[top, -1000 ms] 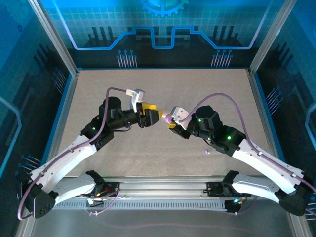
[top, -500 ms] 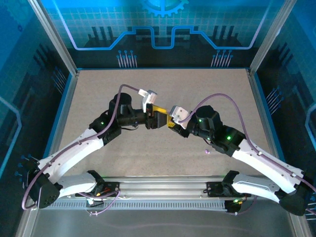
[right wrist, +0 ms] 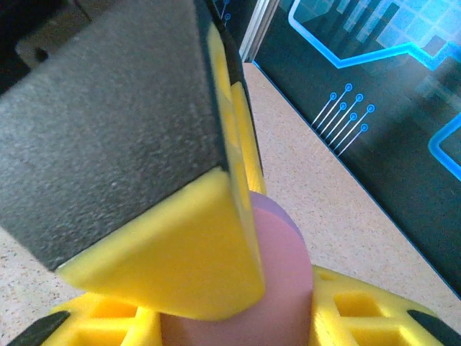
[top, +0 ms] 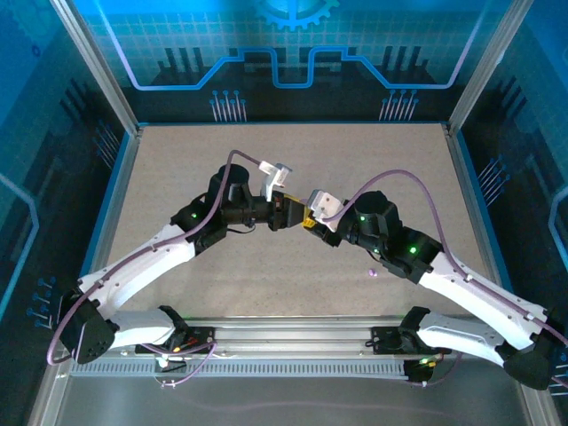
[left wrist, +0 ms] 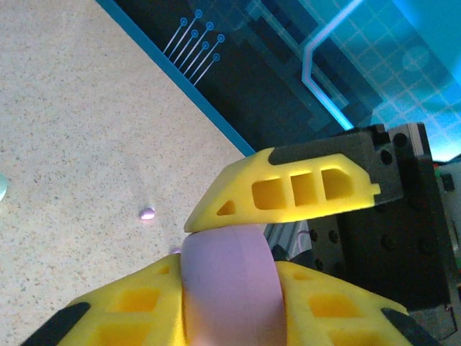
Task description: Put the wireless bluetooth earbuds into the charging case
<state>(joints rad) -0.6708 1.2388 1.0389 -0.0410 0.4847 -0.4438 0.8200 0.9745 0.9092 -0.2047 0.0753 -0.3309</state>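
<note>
A purple oval charging case (left wrist: 229, 285) is held in the air over the middle of the table, where both grippers meet. My left gripper (top: 293, 214) has its yellow fingers (left wrist: 108, 313) pressed on both sides of the case. My right gripper (top: 311, 220) is shut on the same case (right wrist: 284, 288) from the other side, and one of its fingers (left wrist: 288, 191) crosses over the top in the left wrist view. A tiny purple earbud (top: 372, 273) lies on the table near the right arm. In the left wrist view a purple earbud (left wrist: 147, 213) lies on the table beyond the case.
A sliver of a pale teal object (left wrist: 2, 189) shows at the left edge of the left wrist view. The speckled table (top: 177, 169) is bounded by blue walls and metal posts. The left gripper's black body (right wrist: 108, 108) looms close in the right wrist view.
My left arm has swung rightward until its gripper closed around the purple case held by the right gripper. The right arm has barely moved.
</note>
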